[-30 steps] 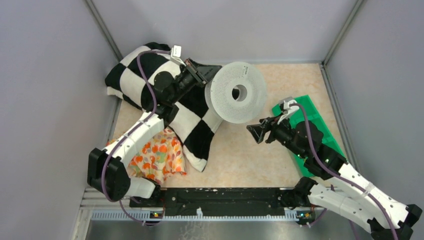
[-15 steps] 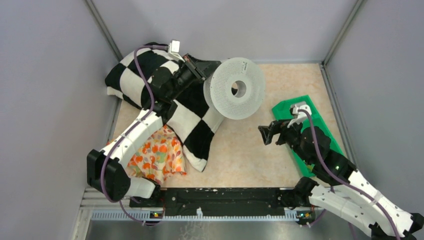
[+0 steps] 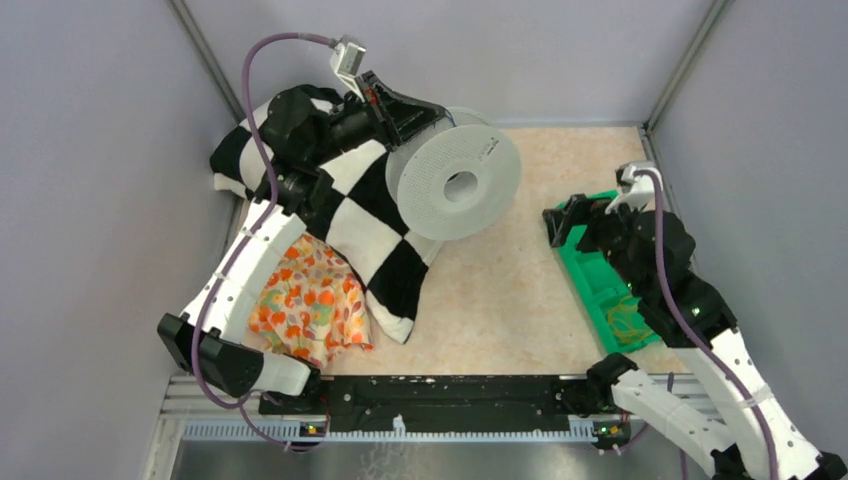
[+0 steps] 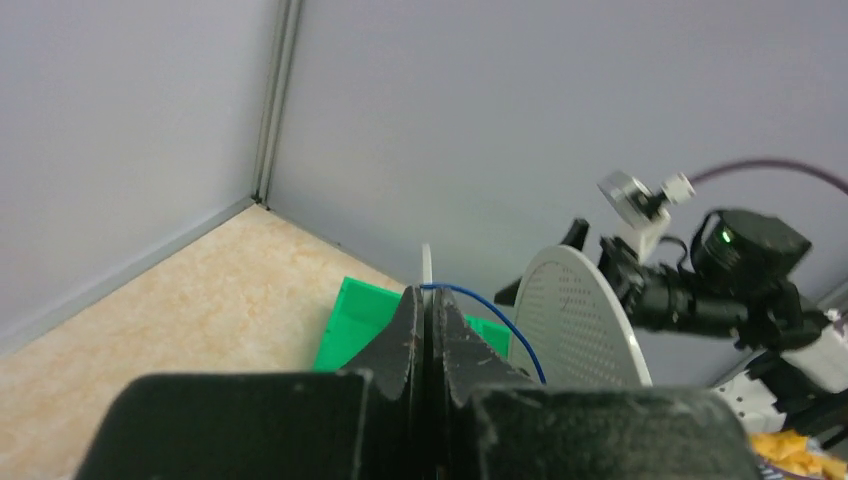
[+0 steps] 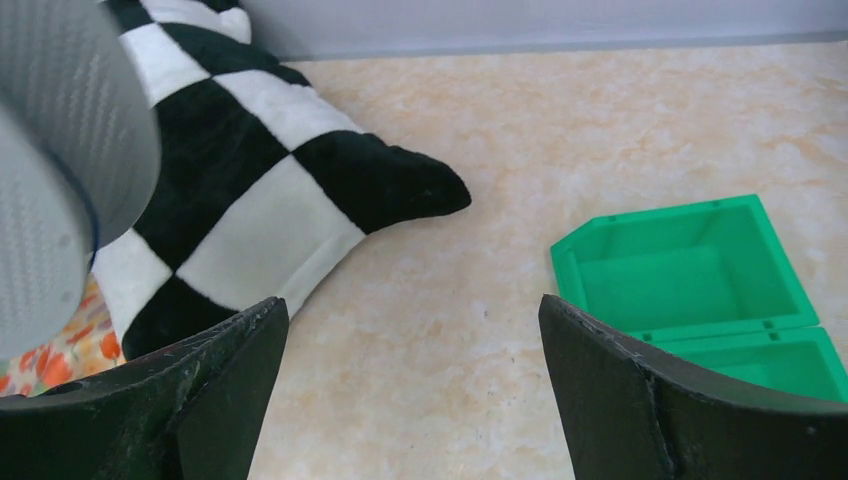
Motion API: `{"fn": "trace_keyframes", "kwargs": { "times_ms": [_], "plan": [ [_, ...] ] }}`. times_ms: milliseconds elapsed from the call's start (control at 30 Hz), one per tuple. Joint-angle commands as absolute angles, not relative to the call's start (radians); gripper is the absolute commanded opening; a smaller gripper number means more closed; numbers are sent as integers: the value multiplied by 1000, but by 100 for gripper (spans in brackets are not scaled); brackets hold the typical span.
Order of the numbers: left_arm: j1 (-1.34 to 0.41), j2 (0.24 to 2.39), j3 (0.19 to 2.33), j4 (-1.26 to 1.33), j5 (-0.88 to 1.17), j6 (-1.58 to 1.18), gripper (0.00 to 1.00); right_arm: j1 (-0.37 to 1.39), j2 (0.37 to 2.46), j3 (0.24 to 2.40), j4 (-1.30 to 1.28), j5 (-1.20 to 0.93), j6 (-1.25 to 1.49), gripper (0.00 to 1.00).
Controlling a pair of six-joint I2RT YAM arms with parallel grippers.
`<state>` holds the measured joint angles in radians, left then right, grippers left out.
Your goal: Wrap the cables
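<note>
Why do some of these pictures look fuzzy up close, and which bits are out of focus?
Left wrist view: the left claw looms soft and dark, yet the thin blue wire shows clearly. Right wrist view: the spool at the left edge is a grey blur, close to the lens; pillow and green tray are sharp. Top view: even light, faint shadows.

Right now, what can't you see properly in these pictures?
- Cable: the left wrist view shows just a short blue arc. Its far end disappears at the spool, and from the top it is too thin to find.
- Left fingers: shut on the spool's rim; whether they also pinch the cable is hidden between them.
- Spool, right wrist view: blurred, cut by the left edge.
- Green tray, top view: partly under the right arm.
</note>
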<state>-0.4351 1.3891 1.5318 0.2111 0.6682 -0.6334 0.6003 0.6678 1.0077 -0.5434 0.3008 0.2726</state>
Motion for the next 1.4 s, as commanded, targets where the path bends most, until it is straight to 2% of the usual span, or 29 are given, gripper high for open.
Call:
{"fn": "trace_keyframes", "kwargs": {
  "times_ms": [0,133,500,767,900,1033,1200,1267,1367],
  "plan": [
    [-425,1380,1667,-39,884,-348,0,386,725,1091,-515,-12,297,95],
    [-425,1368,1714,-221,1012,-161,0,264,792,1124,-448,-218,370,94],
    [-425,1365,1804,-577,1190,135,0,254,901,1130,-309,-370,456,88],
    [-425,1459,1772,-777,1036,241,0,254,917,1039,-248,-447,495,84],
    [-425,1534,1690,-784,839,161,0,256,952,972,-339,-327,482,84],
    [-455,1572,1759,-821,803,152,0,256,1007,935,-451,-241,453,84],
    [-601,1589,1855,-898,463,216,0,255,1003,884,-417,-321,439,84],
    [-666,1565,1844,-890,446,267,0,256,997,874,-376,-353,446,84],
    [-711,1483,1764,-811,566,349,0,256,983,876,-316,-385,451,84]
  ]
}}
